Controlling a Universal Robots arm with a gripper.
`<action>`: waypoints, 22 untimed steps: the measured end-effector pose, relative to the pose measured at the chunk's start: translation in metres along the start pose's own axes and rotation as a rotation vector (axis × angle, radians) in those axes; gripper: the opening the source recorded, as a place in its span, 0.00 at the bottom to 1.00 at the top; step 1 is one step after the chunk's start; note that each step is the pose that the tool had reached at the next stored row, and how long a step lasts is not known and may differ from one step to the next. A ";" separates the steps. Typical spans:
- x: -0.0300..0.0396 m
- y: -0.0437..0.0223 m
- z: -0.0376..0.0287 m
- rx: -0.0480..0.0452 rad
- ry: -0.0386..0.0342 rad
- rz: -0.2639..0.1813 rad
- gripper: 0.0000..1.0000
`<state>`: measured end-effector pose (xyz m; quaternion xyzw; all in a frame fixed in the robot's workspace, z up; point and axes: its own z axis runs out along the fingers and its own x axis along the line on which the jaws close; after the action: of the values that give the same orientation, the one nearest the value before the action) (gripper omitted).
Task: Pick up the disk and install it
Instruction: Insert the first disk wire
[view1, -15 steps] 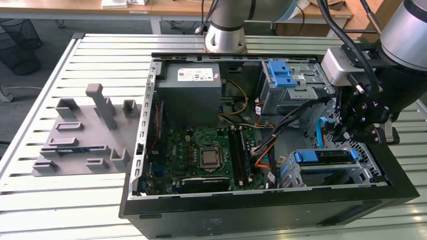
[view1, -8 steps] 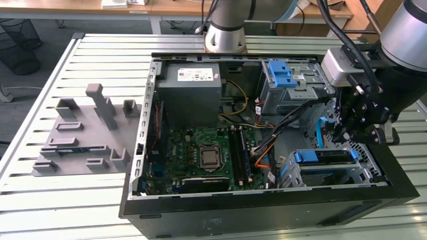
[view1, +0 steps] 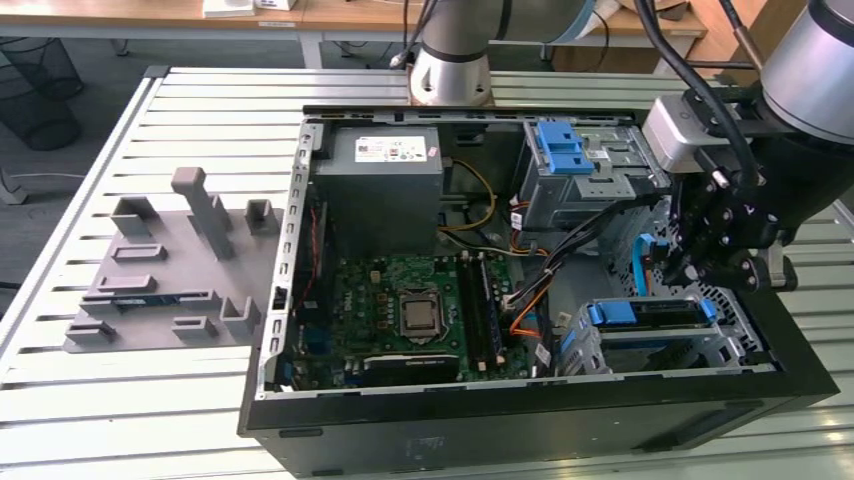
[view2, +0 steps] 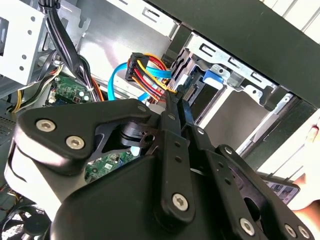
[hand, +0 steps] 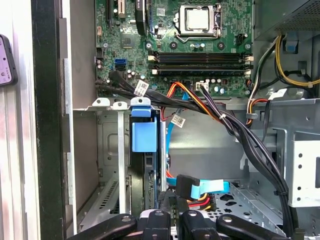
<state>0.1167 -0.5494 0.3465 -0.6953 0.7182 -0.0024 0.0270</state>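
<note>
The end effector (view1: 694, 262) hangs inside the open computer case (view1: 534, 400), beside the disk (hand: 145, 135) standing in its bay.

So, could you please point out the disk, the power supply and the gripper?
disk (hand: 144, 136): first wrist view, blue carrier tab.
power supply (view1: 384, 178): exterior view, gray top face.
gripper (hand: 175, 220): first wrist view, between the fingertips.

The disk (hand: 145, 137) stands on edge in the drive cage, its blue carrier tab showing, at the case's near right corner (view1: 650, 315).
</note>
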 end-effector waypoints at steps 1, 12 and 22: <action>0.0004 0.0000 0.0006 -0.0001 -0.0002 0.000 0.16; 0.0038 -0.0034 0.0045 -0.0122 0.0005 0.003 0.16; 0.0089 -0.0049 0.0061 -0.0350 0.0038 0.009 0.16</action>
<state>0.1215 -0.5582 0.3403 -0.6923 0.7215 0.0090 0.0135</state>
